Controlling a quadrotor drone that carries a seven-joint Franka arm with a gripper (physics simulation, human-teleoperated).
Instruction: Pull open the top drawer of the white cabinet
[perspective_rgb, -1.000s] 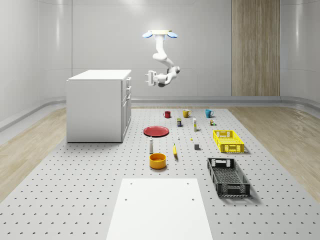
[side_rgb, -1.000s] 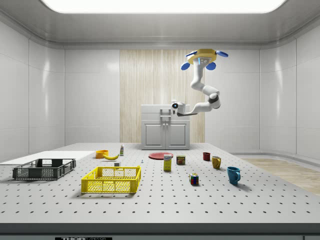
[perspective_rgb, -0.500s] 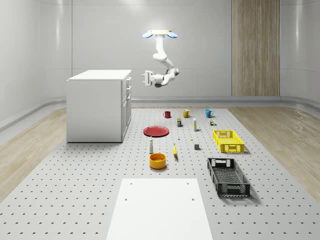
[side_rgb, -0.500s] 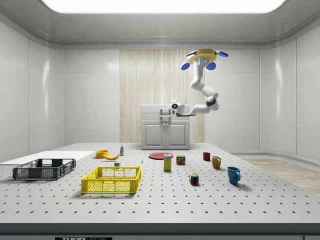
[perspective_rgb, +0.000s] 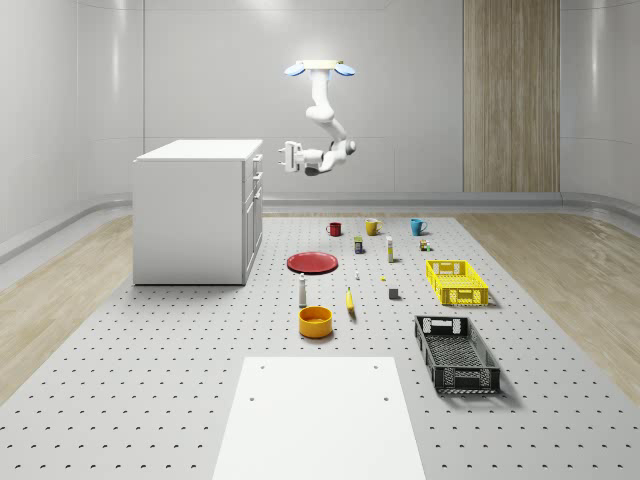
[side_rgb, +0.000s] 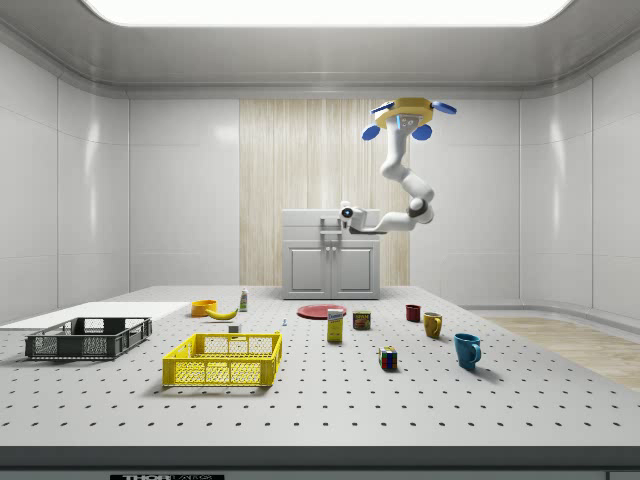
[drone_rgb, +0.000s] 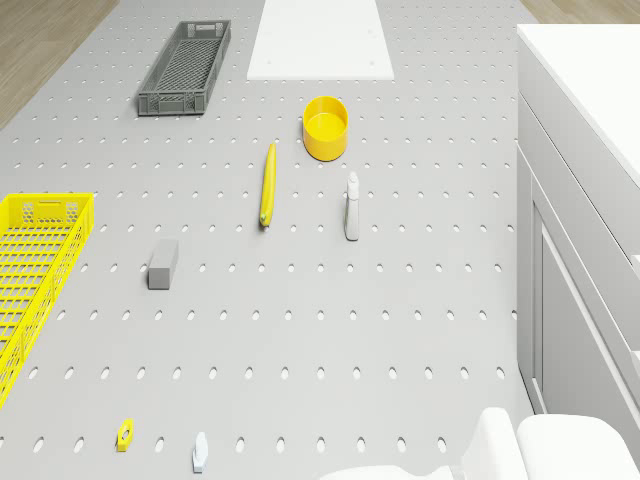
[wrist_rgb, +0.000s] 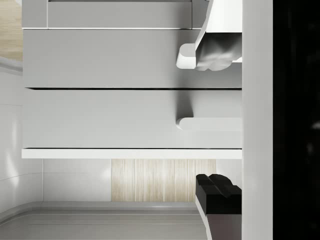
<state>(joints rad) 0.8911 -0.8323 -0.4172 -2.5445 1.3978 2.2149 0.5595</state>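
The white cabinet (perspective_rgb: 195, 210) stands at the whole-scene view's left, its drawer fronts facing the drone's side. The drone (perspective_rgb: 320, 68) hovers high over the table's far end, beside the cabinet. Its arm bends down and reaches level toward the top drawer (perspective_rgb: 257, 160). The gripper (perspective_rgb: 288, 157) hangs a short gap from that drawer's front, at its height. In the wrist view the gripper (wrist_rgb: 216, 121) is open, with a pale finger (wrist_rgb: 212, 50) and a dark finger (wrist_rgb: 217, 192) on either side of the top drawer's handle (wrist_rgb: 207, 123). In the side view the gripper (side_rgb: 340, 212) overlaps the cabinet (side_rgb: 332, 265).
On the pegboard table lie a red plate (perspective_rgb: 312, 262), an orange bowl (perspective_rgb: 315, 321), a banana (perspective_rgb: 350, 300), a spray bottle (perspective_rgb: 302, 290), a yellow crate (perspective_rgb: 457, 282), a black crate (perspective_rgb: 457, 353) and three mugs (perspective_rgb: 372, 227). A white board (perspective_rgb: 320, 415) lies at the front.
The gripper has moved toward the cabinet's drawer front, to the whole-scene view's left. The arm's elbow has folded in. The drone has held its place.
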